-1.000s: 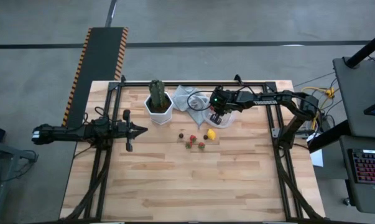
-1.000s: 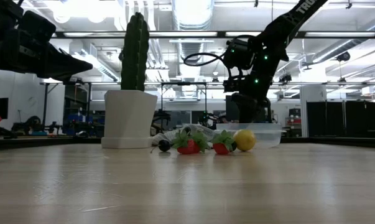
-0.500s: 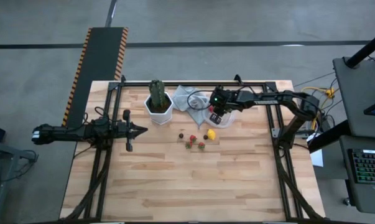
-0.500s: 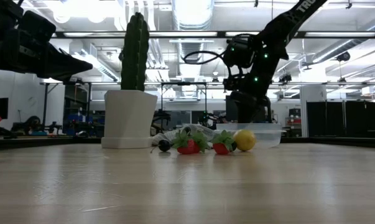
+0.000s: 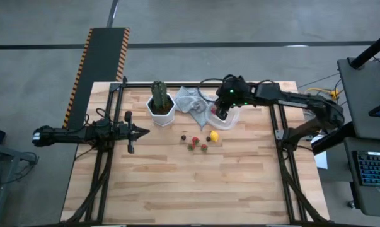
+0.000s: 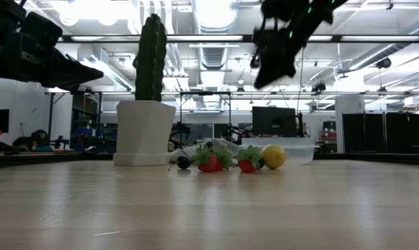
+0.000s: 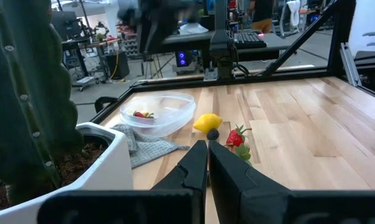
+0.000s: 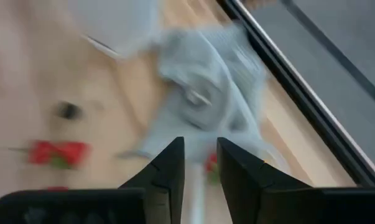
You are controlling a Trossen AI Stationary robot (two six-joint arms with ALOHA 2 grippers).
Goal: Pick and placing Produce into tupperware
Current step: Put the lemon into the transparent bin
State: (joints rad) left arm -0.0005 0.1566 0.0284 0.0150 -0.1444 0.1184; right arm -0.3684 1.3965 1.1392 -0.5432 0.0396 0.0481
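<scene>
- Tupperware [image 5: 222,117] sits near the worktop's [image 5: 177,183] far edge, toward the right, with one red strawberry piece [image 7: 139,114] inside it.
- Lemon [image 5: 214,135] lies on the worktop just in front of the tupperware; the other strawberries [image 5: 203,147] and two dark pieces [image 5: 183,137] are scattered beside it, toward the middle.
- Grey cloth [image 5: 193,101] lies between the tupperware and the white pot [image 5: 161,110], which holds the cactus [image 6: 151,59].
- Right gripper [image 5: 222,111] hangs above the tupperware, raised well clear of the worktop in the low view; its jaws stand slightly apart with nothing between them.
- Left gripper [image 5: 141,132] waits near the left edge, pointing toward the middle, jaws closed on nothing.
</scene>
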